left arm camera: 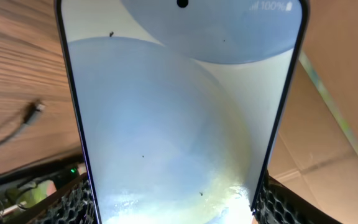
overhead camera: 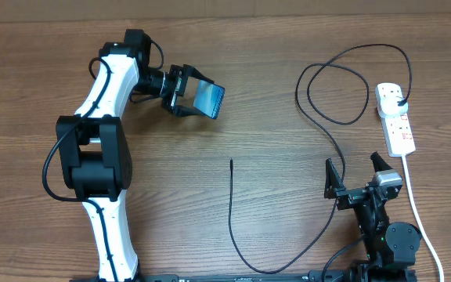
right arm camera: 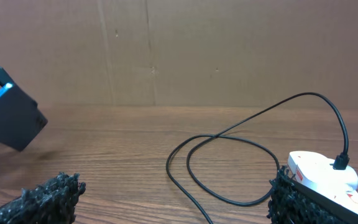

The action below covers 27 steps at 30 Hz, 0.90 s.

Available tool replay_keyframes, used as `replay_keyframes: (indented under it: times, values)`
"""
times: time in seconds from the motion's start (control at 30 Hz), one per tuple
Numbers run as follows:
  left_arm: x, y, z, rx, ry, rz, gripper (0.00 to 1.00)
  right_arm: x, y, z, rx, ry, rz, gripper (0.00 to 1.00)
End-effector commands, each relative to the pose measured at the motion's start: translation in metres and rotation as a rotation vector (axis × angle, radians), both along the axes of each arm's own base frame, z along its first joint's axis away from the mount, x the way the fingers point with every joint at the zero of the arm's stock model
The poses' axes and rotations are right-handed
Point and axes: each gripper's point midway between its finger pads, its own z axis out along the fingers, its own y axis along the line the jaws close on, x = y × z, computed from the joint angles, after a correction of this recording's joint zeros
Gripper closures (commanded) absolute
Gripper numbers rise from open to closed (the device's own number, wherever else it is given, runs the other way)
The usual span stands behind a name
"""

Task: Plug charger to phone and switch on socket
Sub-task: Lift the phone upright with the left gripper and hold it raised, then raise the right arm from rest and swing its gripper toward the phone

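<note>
Light-blue and brightly lit, the screen of the slim dark-framed phone point(overhead camera: 211, 99) shows in the upper left of the overhead frame, tilted and facing partly upward. We see it clamped by its lower end between the two black fingers of the left gripper point(overhead camera: 191, 95). In the left wrist view the screen fills the picture, and its bottom corners are wedged against the textured black pads point(left arm camera: 73, 202). From the right wrist view the phone's dark back seems to hang clear of the wood, with a faint shadow beneath it.

The long thin black charger cable point(overhead camera: 230, 204) lies on the brown wooden table point(overhead camera: 288, 47), well apart from the phone. Its slim connector tip point(overhead camera: 232, 162) rests free near the middle of the frame, below and right of the phone. From there the cable runs down to the bottom edge, bends right, climbs past the right gripper point(overhead camera: 358, 174) and loops in the upper right. It ends in a small black plug point(overhead camera: 398, 101) seated at the upper end of the white elongated power strip point(overhead camera: 400, 129), which carries red marks. A thicker white cord point(overhead camera: 415, 200) leaves the strip's lower end toward the bottom right corner.

The right gripper sits at the lower right, below the strip and just left of that cord. Its jaws are spread wide with nothing between them. A plain cardboard wall point(right arm camera: 229, 50) stands behind the table.
</note>
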Motion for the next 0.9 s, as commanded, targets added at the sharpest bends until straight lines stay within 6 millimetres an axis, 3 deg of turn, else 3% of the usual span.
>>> replay_keyframes:
  times: [0.0, 0.33, 0.87]
  values:
    - [0.000, 0.008, -0.011, 0.121, -0.013, -0.014, 0.96, 0.000, 0.000, -0.002, -0.004, -0.002, -0.002, 0.00]
    - [-0.016, 0.036, -0.038, 0.351, 0.061, -0.026, 0.96, 0.000, 0.000, -0.002, -0.004, -0.002, -0.002, 0.00]
    - [-0.020, 0.042, -0.043, 0.394, 0.079, -0.031, 0.96, 0.000, 0.000, -0.002, -0.004, -0.002, -0.002, 0.00]
